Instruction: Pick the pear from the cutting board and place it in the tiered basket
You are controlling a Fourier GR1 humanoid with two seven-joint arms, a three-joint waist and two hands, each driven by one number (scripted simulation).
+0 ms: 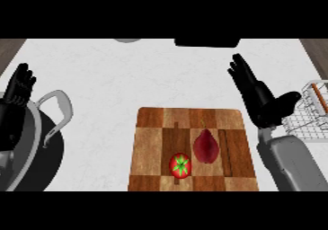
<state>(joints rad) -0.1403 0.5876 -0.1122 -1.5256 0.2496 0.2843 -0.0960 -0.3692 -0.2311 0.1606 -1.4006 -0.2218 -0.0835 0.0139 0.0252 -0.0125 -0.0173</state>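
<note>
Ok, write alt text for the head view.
A dark red pear and a tomato lie on a wooden cutting board. The open right hand is beside a wire basket; the left hand rests open at left.

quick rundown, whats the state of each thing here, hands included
pear: lying on the cutting board, not held
tomato: on the board beside the pear, not held
right hand: open, holds nothing, between board and tiered basket
left hand: open, fingers up, resting at the view's left above the pan
tiered basket: at the right edge, no pear in it
</note>
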